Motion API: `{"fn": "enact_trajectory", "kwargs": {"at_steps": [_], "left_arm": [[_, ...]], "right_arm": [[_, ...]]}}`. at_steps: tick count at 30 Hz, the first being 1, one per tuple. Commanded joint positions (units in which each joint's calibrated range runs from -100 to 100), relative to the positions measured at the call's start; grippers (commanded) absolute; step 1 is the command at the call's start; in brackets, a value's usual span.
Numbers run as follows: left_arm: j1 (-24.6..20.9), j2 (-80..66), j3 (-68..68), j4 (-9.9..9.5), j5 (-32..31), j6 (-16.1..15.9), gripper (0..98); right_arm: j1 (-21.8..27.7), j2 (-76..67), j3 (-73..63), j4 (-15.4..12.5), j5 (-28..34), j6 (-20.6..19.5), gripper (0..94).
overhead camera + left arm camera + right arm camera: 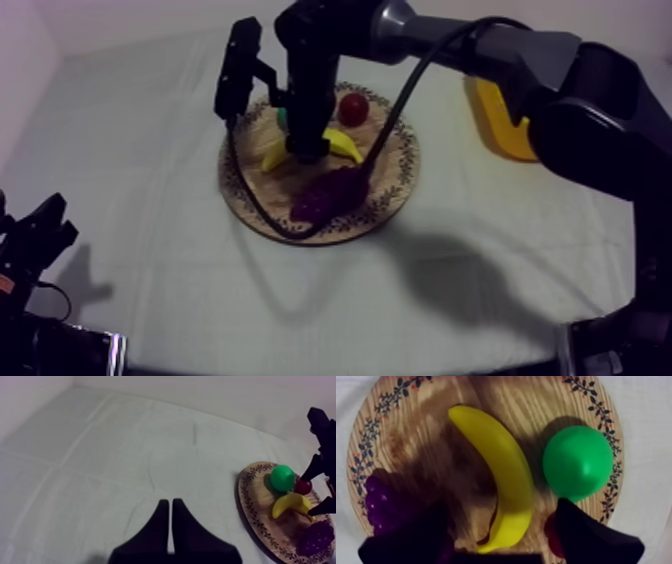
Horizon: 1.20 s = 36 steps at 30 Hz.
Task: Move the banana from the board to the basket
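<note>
The yellow banana (345, 146) (506, 476) lies in the middle of the round wooden board (400, 170) (401, 426). My right gripper (308, 150) (501, 507) hangs straight over it, open. Its two black fingers (586, 536) stand one on each side of the banana's near end, not closed on it. The yellow basket (505, 125) sits at the right of the table, partly behind my right arm. Low at the left edge of the table, my left gripper (45, 225) (167, 503) rests shut on nothing, far from the board.
Beside the banana on the board lie a green pear (577, 462) (282, 477), a small red fruit (352, 108) (552, 531) and purple grapes (328, 193) (381, 503). White cloth stretches around the board (250, 501).
</note>
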Motion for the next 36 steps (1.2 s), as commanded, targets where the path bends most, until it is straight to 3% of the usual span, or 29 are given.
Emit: {"fn": "enact_trajectory", "kwargs": {"at_steps": [1,21,36], "left_arm": [[-0.01,-0.05,-0.04,0.00,-0.01,0.00,0.0],[-0.01,-0.05,-0.04,0.00,-0.01,0.00,0.0],[-0.01,-0.05,-0.04,0.00,-0.01,0.00,0.0]], "right_arm": [[0.09,0.83,-0.68,0.03,0.21,0.14,60.2],[0.16,7.24,-5.47,0.03,-0.29,0.75,56.8],[0.41,9.52,-8.07,-0.18,-0.80,1.75,28.5]]}}
